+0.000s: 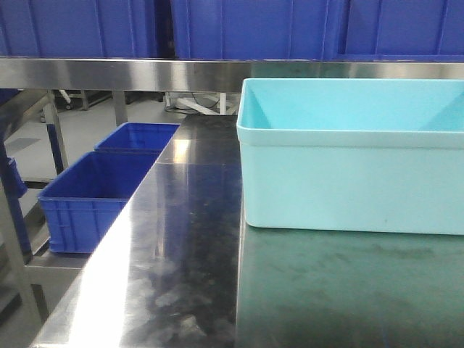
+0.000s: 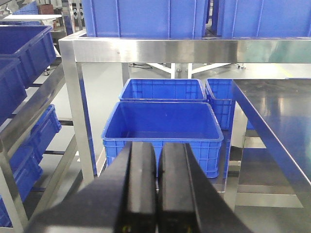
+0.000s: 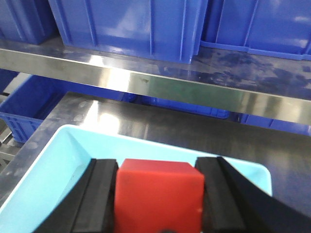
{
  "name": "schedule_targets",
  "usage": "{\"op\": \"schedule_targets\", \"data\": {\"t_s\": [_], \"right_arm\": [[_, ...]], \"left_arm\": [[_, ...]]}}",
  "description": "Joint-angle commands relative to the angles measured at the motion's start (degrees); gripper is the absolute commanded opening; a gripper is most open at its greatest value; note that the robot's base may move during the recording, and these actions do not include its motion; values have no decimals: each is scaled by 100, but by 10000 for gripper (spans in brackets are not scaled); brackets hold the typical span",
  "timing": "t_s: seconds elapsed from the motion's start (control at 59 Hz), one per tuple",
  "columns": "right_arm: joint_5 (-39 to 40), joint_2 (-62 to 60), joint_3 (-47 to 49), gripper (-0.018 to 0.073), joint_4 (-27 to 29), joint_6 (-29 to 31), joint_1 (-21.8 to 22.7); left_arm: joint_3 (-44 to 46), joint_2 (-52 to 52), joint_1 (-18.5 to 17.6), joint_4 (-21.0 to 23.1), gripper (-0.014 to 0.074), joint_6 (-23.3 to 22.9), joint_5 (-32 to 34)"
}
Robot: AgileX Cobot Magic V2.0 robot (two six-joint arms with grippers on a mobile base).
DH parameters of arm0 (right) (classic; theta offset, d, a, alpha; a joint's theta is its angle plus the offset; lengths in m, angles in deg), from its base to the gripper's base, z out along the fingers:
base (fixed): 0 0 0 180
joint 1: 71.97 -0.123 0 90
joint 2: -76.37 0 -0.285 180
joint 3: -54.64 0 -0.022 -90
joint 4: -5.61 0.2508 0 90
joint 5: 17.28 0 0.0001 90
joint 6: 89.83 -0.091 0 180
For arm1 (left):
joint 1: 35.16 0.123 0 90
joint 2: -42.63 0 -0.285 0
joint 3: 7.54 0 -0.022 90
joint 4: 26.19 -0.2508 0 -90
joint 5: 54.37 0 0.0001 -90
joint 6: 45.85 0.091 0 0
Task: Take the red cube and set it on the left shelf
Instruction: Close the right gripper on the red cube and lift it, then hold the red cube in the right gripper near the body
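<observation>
Red cube (image 3: 158,199) sits squarely between the two black fingers (image 3: 99,194) of the right gripper (image 3: 158,170). Each pad bears on an opposite side face of the cube. The jaws are spread exactly to the cube's width and clamp it. The cube's top face is level, and its front edge lies about flush with the fingertips.

Directly beneath the fingers and the cube is a pale cyan tub (image 3: 43,170). The cube is held over the tub's interior; whether it touches the tub floor cannot be told. Ahead of the fingertips comes the tub's far rim, then the dark steel table (image 3: 160,126). Beyond the table is the flat steel front rail of the left shelf (image 3: 146,80), with large blue crates (image 3: 126,24) standing behind the rail. The cube is well apart from the shelf.

The left gripper (image 2: 158,148) has its fingers (image 2: 142,184) pressed together, with only a thin seam between them and nothing gripped. Ahead of and below its fingertips stands an open blue bin (image 2: 163,126), with a second one just behind it. The table edge runs to the right of these fingers.
</observation>
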Motion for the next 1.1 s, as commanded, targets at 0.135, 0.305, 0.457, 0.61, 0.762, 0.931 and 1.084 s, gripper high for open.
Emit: {"op": "schedule_targets", "data": {"t_s": [0.135, 0.305, 0.457, 0.61, 0.762, 0.931, 1.084], "right_arm": [[767, -1340, -1067, 56, -77, 36, -2], [810, -2154, -1888, 56, -77, 36, -2], [816, -2683, -2292, 56, -77, 36, -2], [805, -2945, -2360, 56, -77, 36, -2], [778, -2953, -2360, 56, -77, 36, -2], [772, -2953, -2360, 56, -77, 36, -2], [772, -2953, -2360, 56, -77, 36, -2]], "left_arm": [[-132, 92, -23, 17, 102, -5, 502], [-132, 92, -23, 17, 102, -5, 502], [-132, 92, -23, 17, 102, -5, 502], [-132, 92, -23, 17, 102, -5, 502], [-132, 92, -23, 17, 102, -5, 502], [-132, 92, -23, 17, 102, -5, 502], [-132, 92, -23, 54, 102, -5, 502]]}}
